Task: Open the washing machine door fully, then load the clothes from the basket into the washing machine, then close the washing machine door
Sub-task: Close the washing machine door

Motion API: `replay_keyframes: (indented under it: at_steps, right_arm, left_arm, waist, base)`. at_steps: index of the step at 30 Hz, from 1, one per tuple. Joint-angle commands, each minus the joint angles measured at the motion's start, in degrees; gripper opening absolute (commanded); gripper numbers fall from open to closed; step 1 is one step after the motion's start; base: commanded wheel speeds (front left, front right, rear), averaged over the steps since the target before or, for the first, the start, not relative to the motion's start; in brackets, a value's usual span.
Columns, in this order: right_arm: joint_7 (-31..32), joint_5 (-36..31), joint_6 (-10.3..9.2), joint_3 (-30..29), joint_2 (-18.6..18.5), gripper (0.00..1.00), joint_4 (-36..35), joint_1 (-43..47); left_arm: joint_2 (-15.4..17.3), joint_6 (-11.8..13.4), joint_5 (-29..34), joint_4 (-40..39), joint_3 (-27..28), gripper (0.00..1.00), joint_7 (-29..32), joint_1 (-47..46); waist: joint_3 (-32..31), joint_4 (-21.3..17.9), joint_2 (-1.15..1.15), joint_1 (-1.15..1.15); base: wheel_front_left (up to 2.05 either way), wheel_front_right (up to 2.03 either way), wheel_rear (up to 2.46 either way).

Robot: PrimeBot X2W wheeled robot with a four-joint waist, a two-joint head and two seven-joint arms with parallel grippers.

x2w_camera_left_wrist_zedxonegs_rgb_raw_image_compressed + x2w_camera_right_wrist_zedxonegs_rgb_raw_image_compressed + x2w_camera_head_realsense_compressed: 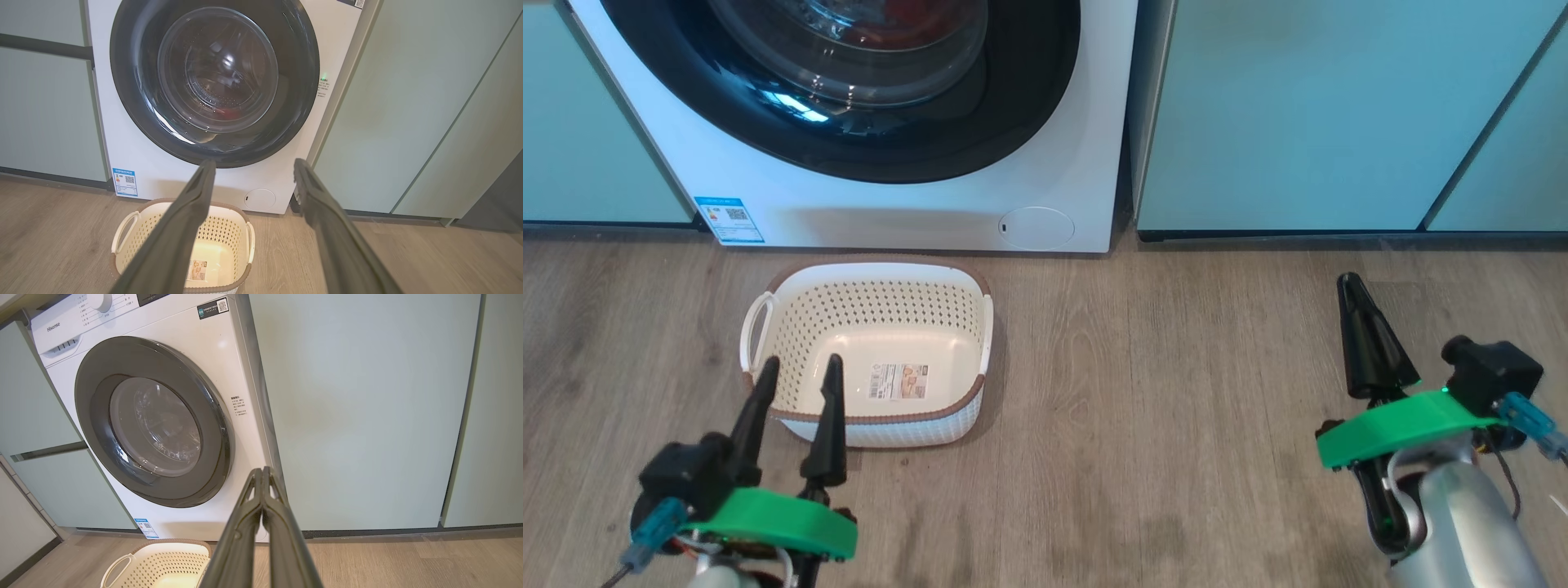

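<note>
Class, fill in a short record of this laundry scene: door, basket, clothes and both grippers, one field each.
door: washing machine door closed against the washing machine
basket: basket on the floor before it, bare but for a label
clothes: red patch behind the door glass
left gripper: open, holding nothing, near the basket
right gripper: shut, holding nothing, above the floor

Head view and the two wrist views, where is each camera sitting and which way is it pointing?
Head view: on the head, looking forward and down at the washing machine door and the empty basket; left gripper open, right gripper shut.
Left wrist view: on the left wrist, facing the door squarely; its spread fingers rise from below.
Right wrist view: on the right wrist, seeing the door obliquely from the right; its closed fingers rise from below.
Shared: all three show door and basket.
</note>
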Motion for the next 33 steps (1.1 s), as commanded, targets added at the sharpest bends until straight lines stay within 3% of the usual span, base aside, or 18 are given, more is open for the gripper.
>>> replay_keyframes:
  at_steps: [1,2,3,4,33]
  right_arm:
    - [-0.4,0.5,-0.01,1.2,0.5,0.00,-1.9,-0.8]
    - [-0.4,0.5,-0.01,0.5,0.5,0.20,-2.0,-0.6]
    - [-0.4,0.7,-0.01,-0.1,0.5,0.65,-2.2,-0.4]
    - [-0.4,0.9,-0.01,-0.5,0.5,1.00,-2.3,-0.2]
    - [-0.4,0.5,-0.01,2.0,0.5,1.00,-1.4,0.7]
  left_arm:
    - [0.7,0.3,0.8,-1.0,1.0,1.00,-0.5,-1.4]
    - [0.7,0.6,0.8,-0.6,0.8,1.00,-0.5,-1.3]
    - [0.7,0.7,0.8,-0.4,0.6,1.00,-0.5,-1.2]
    - [0.7,0.7,0.8,-0.1,0.5,1.00,-0.5,-1.2]
    - [0.7,2.4,2.1,0.4,-0.2,1.00,-0.5,-0.6]
  waist:
    - [-0.1,0.1,0.00,0.01]
    - [-0.1,0.1,0.00,0.01]
    - [-0.1,0.1,0.00,0.01]
    - [0.0,0.2,0.00,0.01]
    - [-0.8,-0.3,0.00,0.01]
  base:
    - [0.00,0.00,0.00]
    - [0.00,0.00,0.00]
    - [0.00,0.00,0.00]
    - [0.00,0.00,0.00]
    - [0.00,0.00,0.00]
